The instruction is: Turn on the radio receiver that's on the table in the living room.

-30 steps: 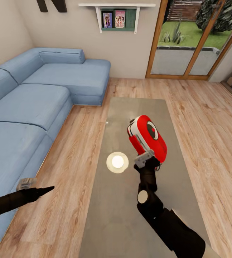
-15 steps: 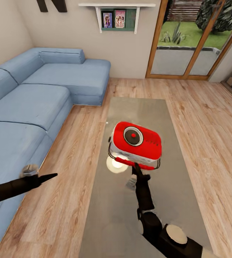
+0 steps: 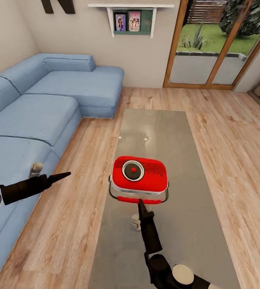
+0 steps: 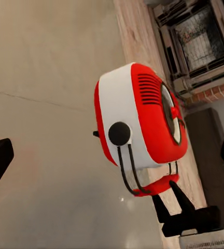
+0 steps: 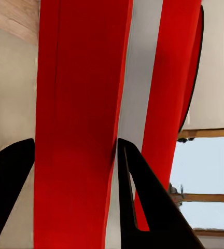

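**One red radio up off the glass, pinched in my right gripper**

One arm has the load: my right gripper (image 3: 143, 204) comes up from below in the head view and its dark fingers are clamped on the red handle grip of the small bright red rounded box radio (image 3: 139, 175). The right wrist camera confirms it, with one black finger on each side of a broad red band of the radio (image 5: 78, 124) and pressed against it. The radio sits lifted above the long low coffee table with the glossy grey-brown top (image 3: 178, 132), dial face turned up towards my head camera: round white-ringed dial (image 3: 133, 170), dark speaker grille to its right, thin wire handle (image 3: 113, 193) looping down around the sides.

My left gripper (image 3: 66, 175) hangs out over the light wood plank floor (image 3: 86, 208), between the blue sectional sofa (image 3: 45, 104) and the table, well apart from the radio. From the left wrist camera I see its two dark fingertips spread wide at the frame edges, nothing between them, and the radio (image 4: 138, 119) square ahead with the right gripper (image 4: 179, 205) beneath it. Glass doors (image 3: 210, 44) stand at the far wall.
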